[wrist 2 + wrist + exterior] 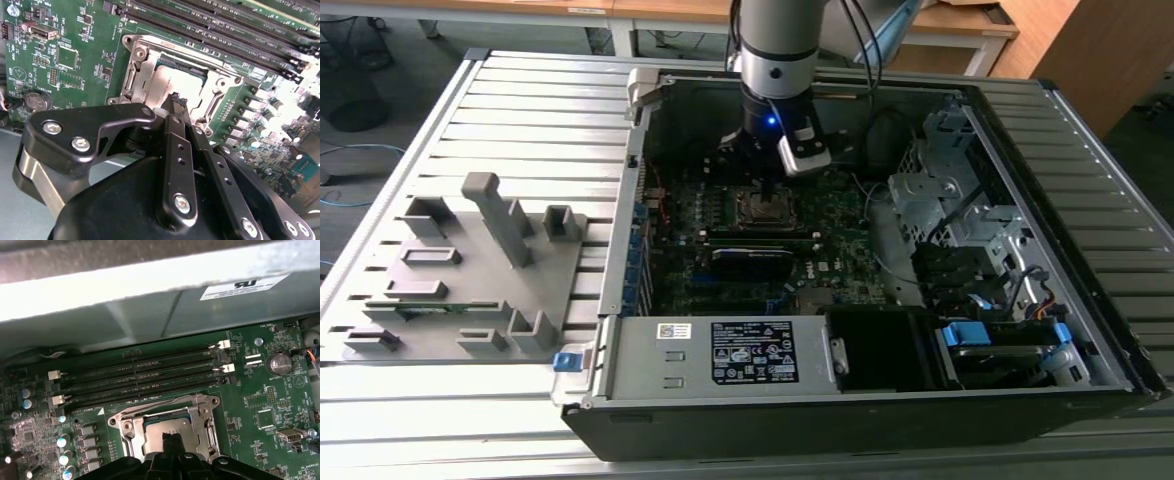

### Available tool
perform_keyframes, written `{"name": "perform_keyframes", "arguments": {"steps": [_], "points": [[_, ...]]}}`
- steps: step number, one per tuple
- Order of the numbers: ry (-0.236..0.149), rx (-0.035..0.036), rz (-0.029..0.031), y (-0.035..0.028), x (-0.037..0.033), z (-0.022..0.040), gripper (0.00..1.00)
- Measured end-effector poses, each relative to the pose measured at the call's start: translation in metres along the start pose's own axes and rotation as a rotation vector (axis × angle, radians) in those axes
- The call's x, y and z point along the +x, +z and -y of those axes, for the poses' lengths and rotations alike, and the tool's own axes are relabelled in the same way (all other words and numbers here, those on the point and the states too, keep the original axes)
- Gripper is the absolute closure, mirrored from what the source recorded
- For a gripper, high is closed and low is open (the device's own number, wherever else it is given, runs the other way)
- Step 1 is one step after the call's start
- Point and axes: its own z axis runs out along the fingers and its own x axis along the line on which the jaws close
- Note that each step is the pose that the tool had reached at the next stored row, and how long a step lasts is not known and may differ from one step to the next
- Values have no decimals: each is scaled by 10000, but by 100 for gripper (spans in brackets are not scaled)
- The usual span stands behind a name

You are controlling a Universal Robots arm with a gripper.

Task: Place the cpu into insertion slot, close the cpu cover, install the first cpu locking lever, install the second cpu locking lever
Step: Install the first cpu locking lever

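The cpu (175, 80) with its dull silver top lies in the insertion slot (767, 208) on the green motherboard. The silver cpu cover (142, 65) lies flat as a frame around the chip, and its window shows the metal top. In the first wrist view the cpu (160, 432) and the cpu cover (125, 427) sit just beyond the fingertips. My gripper (176, 100) is shut with nothing held, its tips together right over the chip's near edge. In the exterior view the gripper (770, 185) hangs straight down over the socket. The locking levers lie down flat along the frame's sides.
Long black memory slots (140, 375) run beside the socket. The case wall (150, 285) rises behind them. A power supply box with a white label (747, 352) sits at the case front, a drive cage (947, 190) at the exterior view's right, a grey fixture tray (467, 270) on the left.
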Motion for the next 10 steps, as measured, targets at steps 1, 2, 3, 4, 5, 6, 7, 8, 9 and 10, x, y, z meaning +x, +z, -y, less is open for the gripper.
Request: {"name": "perform_keyframes", "arguments": {"steps": [1, 2, 3, 4, 5, 6, 7, 8, 9, 10], "points": [[-50, 22, -9, 0, -1, 0, 90], [-93, 31, -18, 0, -2, 0, 90], [-110, 31, -20, 0, -3, 0, 90], [-118, 33, -22, -2, -3, 0, 90], [-125, 33, -23, -5, -3, -1, 90], [-131, 27, -23, -6, -3, -1, 90], [-139, 19, -24, -8, -4, -1, 90], [-146, 9, -26, -9, -5, 0, 90], [-150, 4, -28, -9, -6, -1, 90], [-151, 5, -33, -9, -7, -1, 90]]}}
